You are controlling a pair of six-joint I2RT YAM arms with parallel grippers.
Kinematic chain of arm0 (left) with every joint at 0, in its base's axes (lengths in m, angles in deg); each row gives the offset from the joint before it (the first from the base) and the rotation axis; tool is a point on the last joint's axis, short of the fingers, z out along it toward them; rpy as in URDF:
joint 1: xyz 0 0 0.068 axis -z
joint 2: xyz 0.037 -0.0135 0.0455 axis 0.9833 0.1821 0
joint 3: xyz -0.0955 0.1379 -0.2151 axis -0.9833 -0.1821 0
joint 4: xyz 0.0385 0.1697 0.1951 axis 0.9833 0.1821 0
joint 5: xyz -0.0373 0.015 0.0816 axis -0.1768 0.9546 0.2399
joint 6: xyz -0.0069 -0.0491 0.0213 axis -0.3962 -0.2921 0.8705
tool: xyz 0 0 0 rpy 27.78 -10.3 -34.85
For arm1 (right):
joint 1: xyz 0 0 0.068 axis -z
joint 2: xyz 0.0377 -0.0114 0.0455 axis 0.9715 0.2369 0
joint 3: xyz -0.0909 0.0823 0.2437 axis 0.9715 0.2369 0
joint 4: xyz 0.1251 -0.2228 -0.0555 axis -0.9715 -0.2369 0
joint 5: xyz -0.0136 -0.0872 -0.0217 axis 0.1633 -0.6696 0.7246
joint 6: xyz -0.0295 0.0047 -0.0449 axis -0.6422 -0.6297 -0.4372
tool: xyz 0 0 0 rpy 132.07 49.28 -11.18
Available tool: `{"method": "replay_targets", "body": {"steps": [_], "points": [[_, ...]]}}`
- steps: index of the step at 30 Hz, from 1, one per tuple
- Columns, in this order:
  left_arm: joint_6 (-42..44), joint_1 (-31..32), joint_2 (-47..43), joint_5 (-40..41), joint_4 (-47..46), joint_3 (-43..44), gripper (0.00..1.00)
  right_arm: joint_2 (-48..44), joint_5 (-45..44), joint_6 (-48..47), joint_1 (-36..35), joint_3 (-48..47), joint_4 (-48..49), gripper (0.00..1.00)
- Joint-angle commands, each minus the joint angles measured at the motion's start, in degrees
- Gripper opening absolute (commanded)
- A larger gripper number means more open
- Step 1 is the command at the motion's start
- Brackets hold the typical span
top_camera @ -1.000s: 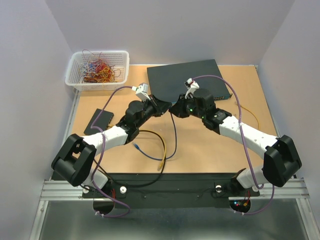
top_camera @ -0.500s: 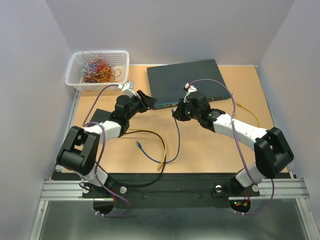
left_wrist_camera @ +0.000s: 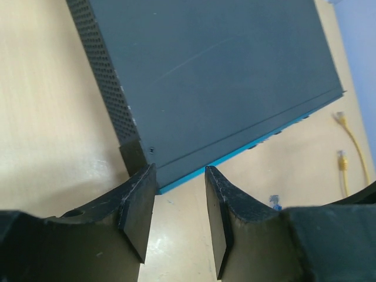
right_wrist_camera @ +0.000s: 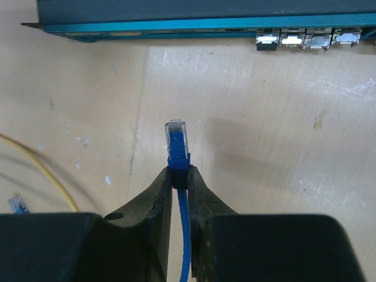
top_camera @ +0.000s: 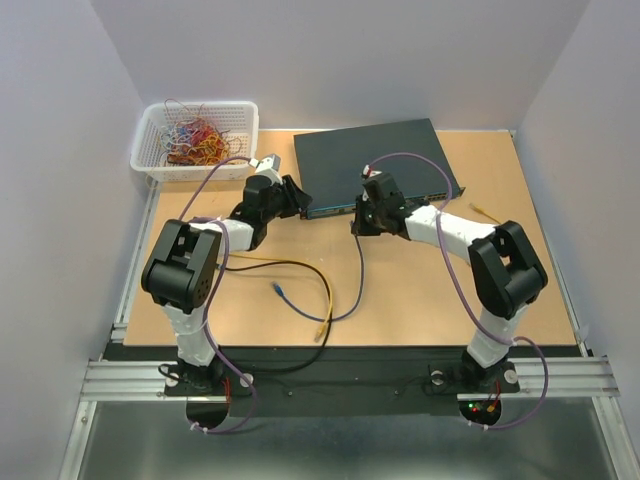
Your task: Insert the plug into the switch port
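Pale wood worktop, scuffed, with grey walls on three sides. Toward the near edge, left of centre, lie a loose yellow cable and a loose blue cable end.

Right gripper clenched on the plug, pinching its blue boot. The blue cable runs back between the fingers. Plug's long axis is in line with the gripper, tip pointing straight at the teal front face of the switch. Tip stops well short of that face, over bare worktop. In the right wrist view it sits off to the left of the row of ports.

Port row is cut off at that picture's right edge. From above, the plug is visible at the gripper's left edge. Latch tab not made out.

Plug has a clear plastic head, contacts faintly visible, blue boot behind.

Left gripper released, jaws apart, nothing between them, just off the switch's left front corner. Cannot tell whether it touches the case.

Far left corner: white basket of tangled coloured wires.
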Motion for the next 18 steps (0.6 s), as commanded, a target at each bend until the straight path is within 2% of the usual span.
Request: {"method": "replay_targets", "body": {"steps": [1,13,18], "points": [[5.1,-0.5,0.4,0.7,0.3,2.8,0.49,2.5,-3.9,-2.0,0.6,-4.2,-2.5,0.01],[9.5,-0.5,3.0,-0.2,0.2,2.9,0.47,12.0,-10.1,-5.0,2.0,-13.0,-5.3,0.00],[9.1,-0.4,4.9,-3.0,-0.4,3.1,0.46,14.5,-11.4,-6.1,2.6,-15.6,-6.6,0.01]]}}
